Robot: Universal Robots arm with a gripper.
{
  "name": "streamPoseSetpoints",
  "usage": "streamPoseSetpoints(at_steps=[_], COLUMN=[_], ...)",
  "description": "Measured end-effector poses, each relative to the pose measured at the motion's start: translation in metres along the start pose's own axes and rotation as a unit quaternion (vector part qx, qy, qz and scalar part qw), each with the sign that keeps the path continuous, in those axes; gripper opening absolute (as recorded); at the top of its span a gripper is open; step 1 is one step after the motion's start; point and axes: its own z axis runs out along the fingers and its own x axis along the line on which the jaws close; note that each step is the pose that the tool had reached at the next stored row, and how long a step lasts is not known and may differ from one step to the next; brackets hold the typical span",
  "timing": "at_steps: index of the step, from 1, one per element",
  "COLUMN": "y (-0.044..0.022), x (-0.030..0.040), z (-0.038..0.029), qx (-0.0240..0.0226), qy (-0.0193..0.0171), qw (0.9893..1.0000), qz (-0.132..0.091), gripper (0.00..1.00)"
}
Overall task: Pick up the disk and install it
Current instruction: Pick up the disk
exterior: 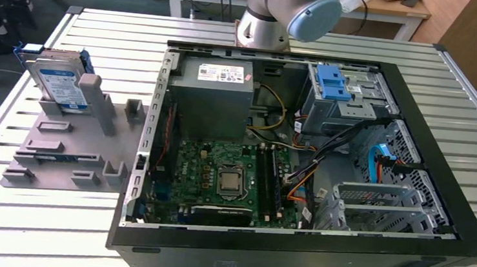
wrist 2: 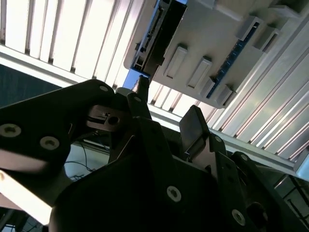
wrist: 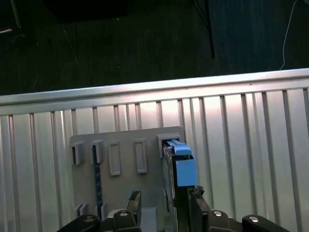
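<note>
From where I stand the arm (exterior: 284, 14) is cut off at the top edge of the exterior view just above its base, so its reach is hard to follow there. In both wrist views the gripper (wrist: 164, 193) (wrist 2: 166, 104) is spread wide, its two dark fingers (wrist: 195, 193) well apart and grasping nothing. They line up to either side of the disk's upper edge, but I cannot tell how far above it they are.

The disk (exterior: 59, 82) (wrist: 183, 166) stands on edge in a slot of a grey holder (exterior: 64, 150) at the exterior view's left, its blue-and-white label facing outward. It stands free, with nothing pressing on it. In the second wrist view it shows as little more than a dark edge (wrist 2: 161, 34). Another slot of the holder holds a thin blue strip (wrist: 98, 179), too slim to make out.

Just beside the holder, on the slatted worktop (exterior: 40, 226), lies an open computer case (exterior: 279, 260). Inside are a grey power-supply box (exterior: 216, 96), a green motherboard (exterior: 226, 178) and a metal drive cage (exterior: 342, 91) with a blue latch. Loose cables (exterior: 341, 142) trail across the case below the cage and hide part of its floor.
</note>
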Motion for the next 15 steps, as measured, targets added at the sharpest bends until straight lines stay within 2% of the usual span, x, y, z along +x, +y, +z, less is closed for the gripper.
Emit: streamPoseSetpoints(at_steps=[2,5,15], y=[0.0000,0.0000,0.0000], x=[0.0000,0.0000,0.0000], z=[0.0001,0.0001,0.0001], qx=[-0.0001,-0.0002,-0.0002], qy=[0.0003,0.0005,0.0005], qw=[0.9999,0.9997,0.9997], qz=[-0.014,-0.023,-0.026], gripper=[0.53,0.53,0.53])
